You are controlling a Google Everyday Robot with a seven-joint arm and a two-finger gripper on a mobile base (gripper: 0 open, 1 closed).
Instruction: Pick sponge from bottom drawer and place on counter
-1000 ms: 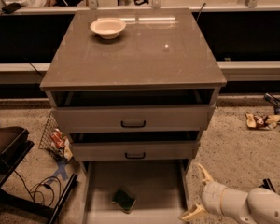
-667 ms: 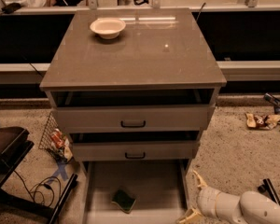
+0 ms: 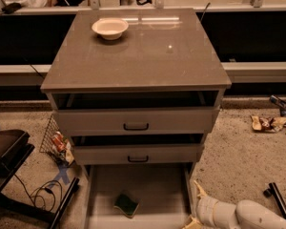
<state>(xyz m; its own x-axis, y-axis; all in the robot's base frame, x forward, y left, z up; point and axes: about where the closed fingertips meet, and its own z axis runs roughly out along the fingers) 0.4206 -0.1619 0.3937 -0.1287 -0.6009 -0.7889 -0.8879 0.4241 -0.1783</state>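
The sponge [image 3: 127, 204], dark green over a yellow layer, lies on the floor of the bottom drawer [image 3: 152, 185], near its front middle. The drawer is pulled out below the two upper drawers, which are also partly open. My gripper [image 3: 196, 206] is at the lower right, just outside the drawer's right wall, to the right of the sponge and not touching it. Its two pale fingers [image 3: 199, 190] are spread open and hold nothing. The counter [image 3: 148, 56] is the glossy grey-brown cabinet top.
A white bowl [image 3: 109, 27] sits at the counter's back left. A wire basket with packets [image 3: 57, 142] and cables [image 3: 47, 192] lie on the floor left of the cabinet. Wrappers [image 3: 267, 123] and a black tool [image 3: 275, 199] lie on the right.
My gripper and arm have moved down, closer to the bottom drawer's right wall. The sponge and drawers have not moved.
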